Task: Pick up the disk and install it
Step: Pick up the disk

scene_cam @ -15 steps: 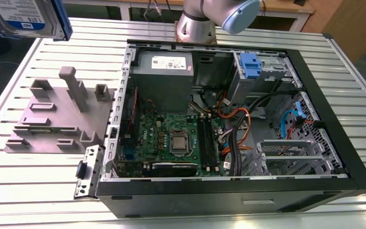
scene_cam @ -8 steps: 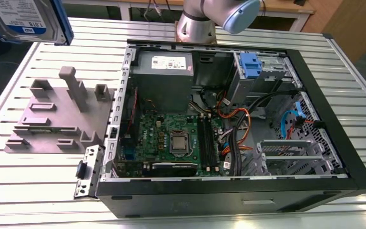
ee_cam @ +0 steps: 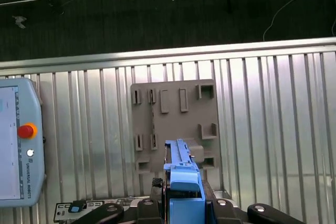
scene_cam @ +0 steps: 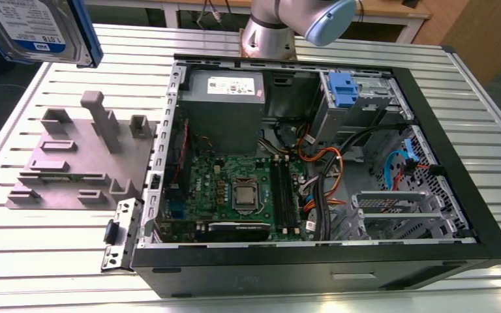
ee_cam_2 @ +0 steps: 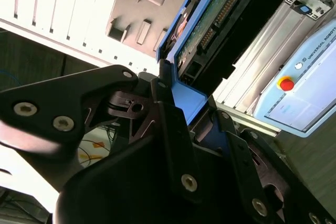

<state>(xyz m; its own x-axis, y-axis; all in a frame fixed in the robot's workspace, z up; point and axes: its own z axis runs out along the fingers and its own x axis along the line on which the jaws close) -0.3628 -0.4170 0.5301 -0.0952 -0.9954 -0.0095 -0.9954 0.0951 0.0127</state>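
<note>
One disk (scene_cam: 37, 27) aloft, gripper (ee_cam_2: 192, 112) clenched on its carrier; one grey jig (scene_cam: 70, 164) below; one open case (scene_cam: 320, 268), exterior view's right.

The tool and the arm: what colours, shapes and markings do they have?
The tool is matt black: flat, angular link plates joined by silver screws and pivot pins. The arm is a silver-grey round tube with a light blue joint cap.

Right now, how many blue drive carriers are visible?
2: one frames the disk, raised at the exterior view's left; one bare blue bracket sits inside the computer case. More may be hidden.
</note>
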